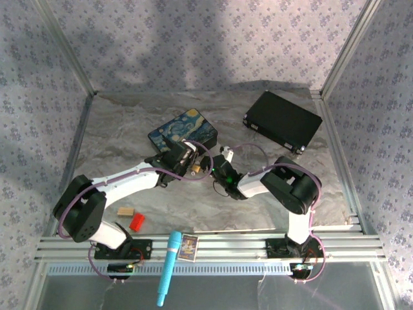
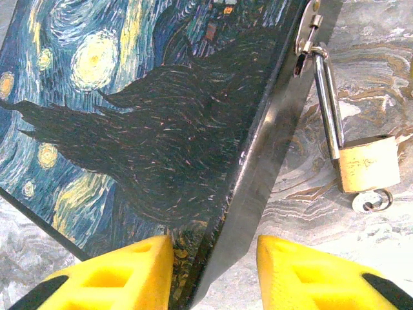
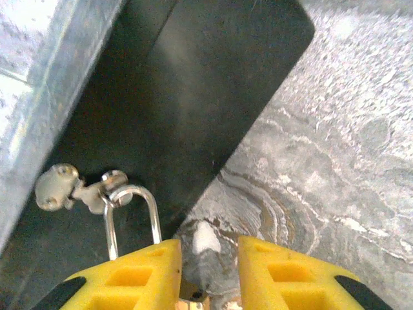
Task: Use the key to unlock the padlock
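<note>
your left gripper [image 2: 213, 278]: fingers [image 2: 129, 274] apart, straddling edge of painted box [image 2: 129, 116], one over lid, other over table [image 2: 387, 77]. padlock [image 2: 368, 165] hooked by shackle [image 2: 329, 103] through box hasp [image 2: 308, 39], brass body lying on table beside box wall. key [image 2: 368, 202] touching padlock's underside. your right gripper [image 3: 210, 278]: fingers spread, shackle loop just beside one, nothing visibly clamped. black case [image 1: 282, 121] far right.

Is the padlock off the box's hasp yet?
No: the shackle of the padlock passes through the hasp on the box.
</note>
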Motion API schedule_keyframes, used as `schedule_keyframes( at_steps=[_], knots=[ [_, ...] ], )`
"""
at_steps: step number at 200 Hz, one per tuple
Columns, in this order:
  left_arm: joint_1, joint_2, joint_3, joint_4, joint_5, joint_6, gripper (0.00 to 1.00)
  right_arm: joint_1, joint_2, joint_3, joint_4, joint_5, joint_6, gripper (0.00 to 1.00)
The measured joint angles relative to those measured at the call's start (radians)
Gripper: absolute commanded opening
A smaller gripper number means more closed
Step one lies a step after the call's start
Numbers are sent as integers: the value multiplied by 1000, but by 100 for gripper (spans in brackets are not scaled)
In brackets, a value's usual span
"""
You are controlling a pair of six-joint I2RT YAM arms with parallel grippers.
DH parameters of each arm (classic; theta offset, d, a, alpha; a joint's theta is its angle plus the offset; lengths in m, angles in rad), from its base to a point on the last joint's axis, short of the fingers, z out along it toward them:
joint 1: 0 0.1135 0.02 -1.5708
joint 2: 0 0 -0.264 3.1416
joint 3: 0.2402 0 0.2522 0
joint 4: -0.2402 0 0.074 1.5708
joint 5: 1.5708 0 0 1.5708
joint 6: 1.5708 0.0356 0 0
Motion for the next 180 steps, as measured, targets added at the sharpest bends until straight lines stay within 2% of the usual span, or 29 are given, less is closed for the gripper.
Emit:
schedule_keyframes(
  at_steps=[18,50,84,105,130,180],
  knots=[
    [0,-2,11,-20,4,-27,50,3,0,32,-106,-8,-50,53],
    [9,-23,15,-82,8,-77,60,14,-34,58,-232,-9,-105,61],
    [24,-28,104,-169,19,-86,77,9,-48,64,-254,-81,-199,79],
    [27,-28,187,-218,-14,-89,82,12,-48,86,-293,-111,-241,78],
    [56,-28,210,-249,-27,-110,89,23,-34,125,-359,-101,-262,71],
    [85,-56,189,-294,-27,-154,89,45,-1,187,-435,-50,-299,70]
  ],
)
